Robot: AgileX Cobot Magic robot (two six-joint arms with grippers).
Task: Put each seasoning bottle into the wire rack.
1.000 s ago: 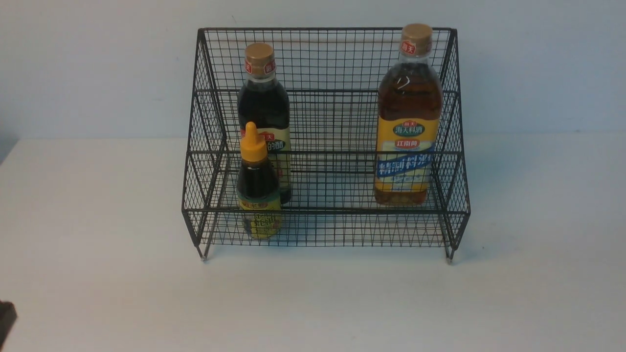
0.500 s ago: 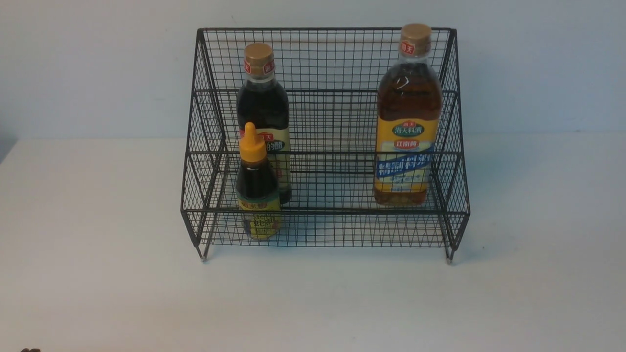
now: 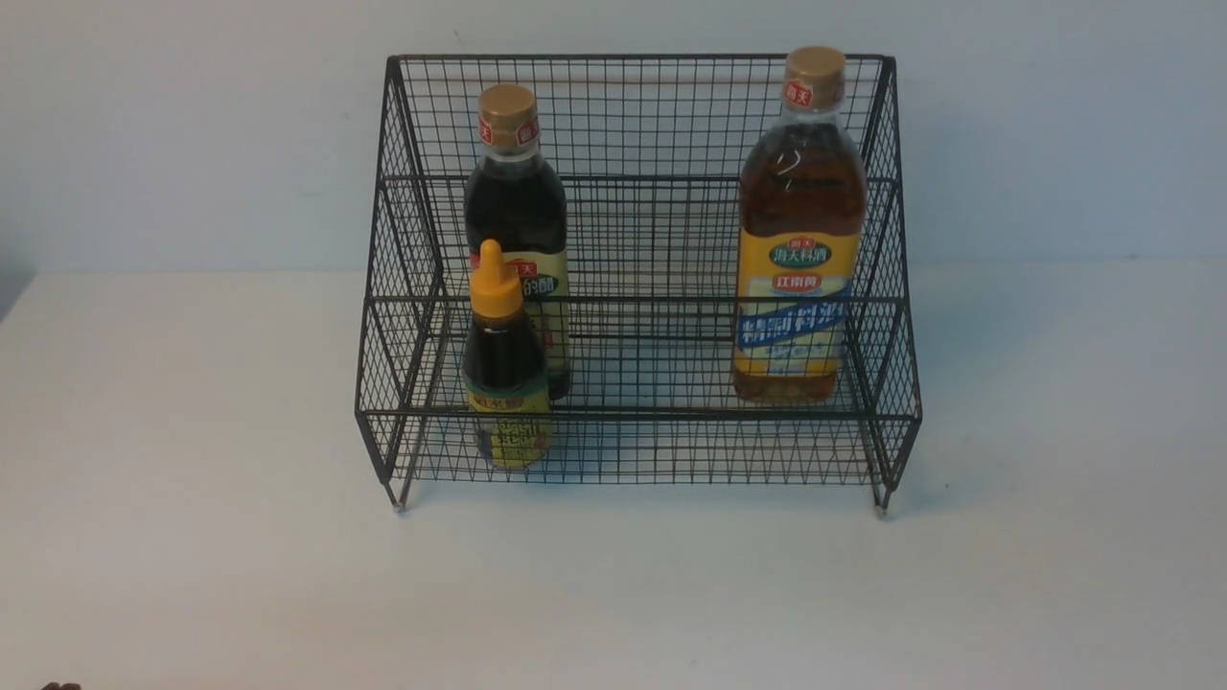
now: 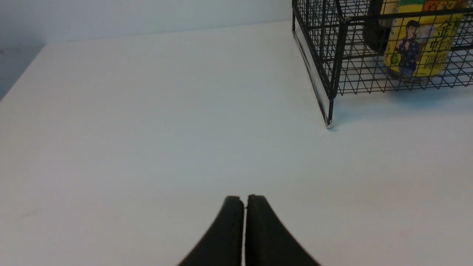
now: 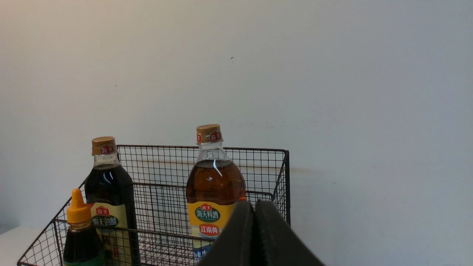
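**Three bottles in one rack, both tools closed and empty**

Front view: one wire rack stands on the white worktop. Three bottles counted, all upright inside. The tall dark bottle is at rear left; the small orange-capped bottle is directly before it on the front tier; the large amber bottle is at right.

Left wrist view: the left tool has its jaws pressed together, holding nothing, over bare worktop and apart from the rack's corner.

Right wrist view: the right tool is likewise closed and empty, with all three bottles visible beyond it.
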